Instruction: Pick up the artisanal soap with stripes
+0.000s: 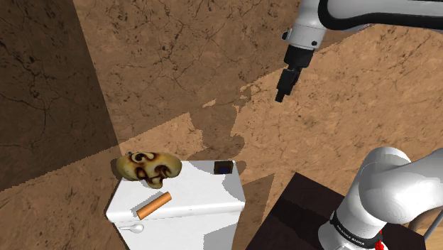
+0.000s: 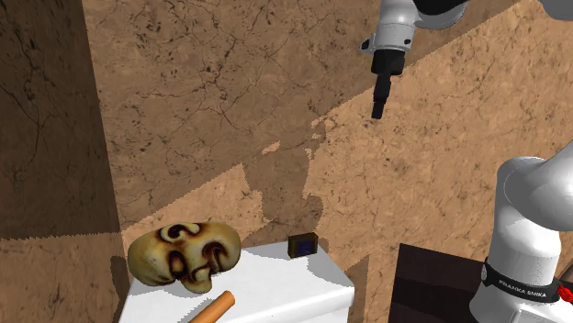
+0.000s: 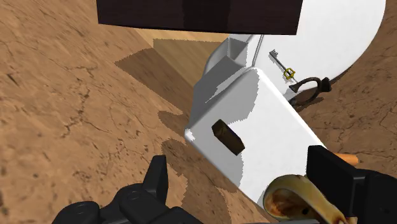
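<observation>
The soap [image 1: 223, 167] is a small dark block with faint bands, lying near the back corner of a white top [image 1: 199, 192]. It shows again in the second exterior view [image 2: 302, 245] and ahead of the fingers in the wrist view [image 3: 228, 137]. My black gripper [image 1: 284, 89] hangs high in the air, well above the soap and toward the shoulder view's right, pointing down [image 2: 379, 101]. In the wrist view the gripper [image 3: 245, 184] is open: its two fingers stand wide apart with nothing between them.
A tan face mask with dark markings [image 1: 149, 167] lies at the white top's far left, and an orange cylinder [image 1: 154, 205] lies near its front. A small white spoon-like piece [image 1: 135, 228] sits below the edge. The dark stand [image 1: 305, 213] is at lower right. A brown wall rises behind.
</observation>
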`<action>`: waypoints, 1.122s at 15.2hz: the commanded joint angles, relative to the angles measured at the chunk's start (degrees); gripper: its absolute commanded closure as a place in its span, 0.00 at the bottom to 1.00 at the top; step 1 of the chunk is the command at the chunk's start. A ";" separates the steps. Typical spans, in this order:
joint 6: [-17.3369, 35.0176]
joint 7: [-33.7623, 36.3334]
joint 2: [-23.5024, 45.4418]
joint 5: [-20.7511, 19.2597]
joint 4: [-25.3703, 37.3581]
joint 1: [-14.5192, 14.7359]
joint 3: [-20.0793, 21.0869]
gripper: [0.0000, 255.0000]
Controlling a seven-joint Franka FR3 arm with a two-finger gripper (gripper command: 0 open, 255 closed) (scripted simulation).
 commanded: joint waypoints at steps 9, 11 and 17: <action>14.33 -8.20 8.92 -1.20 -6.92 3.63 -0.26 0.00; 17.93 -10.17 11.78 -1.46 -8.03 4.51 -0.29 0.00; 28.58 -15.90 21.70 -2.19 -9.83 6.99 -0.16 0.00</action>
